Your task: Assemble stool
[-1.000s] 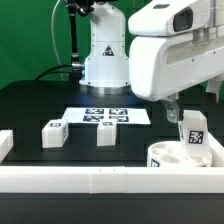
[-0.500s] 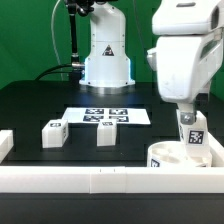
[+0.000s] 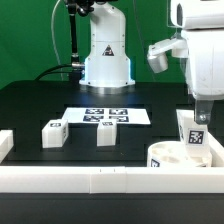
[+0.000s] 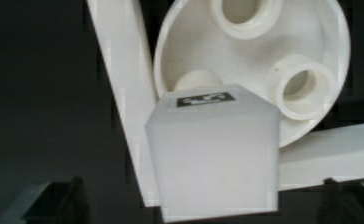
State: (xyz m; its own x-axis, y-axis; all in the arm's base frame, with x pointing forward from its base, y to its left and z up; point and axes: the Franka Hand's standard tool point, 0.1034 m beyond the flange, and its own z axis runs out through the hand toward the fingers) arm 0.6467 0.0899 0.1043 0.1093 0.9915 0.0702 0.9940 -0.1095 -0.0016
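Note:
The white round seat (image 3: 176, 158) lies at the exterior view's right, against the front rail. One tagged white leg (image 3: 195, 130) stands in one of its sockets, leaning a little. My gripper (image 3: 202, 112) hangs just above that leg, open and holding nothing. In the wrist view the seat (image 4: 232, 70) shows two empty sockets, and the leg (image 4: 205, 150) lies between my dark fingertips (image 4: 54, 205), which stand wide apart and clear of it. Two more tagged legs (image 3: 53, 133) (image 3: 106, 134) stand on the black table.
The marker board (image 3: 105, 116) lies mid-table before the robot base (image 3: 105, 55). A long white border rail (image 3: 90, 181) runs along the front, and a short one (image 3: 5, 146) stands at the exterior view's left.
My arm has turned its wrist, staying just above the leg. The leg stays standing in the seat. The other legs have not moved.

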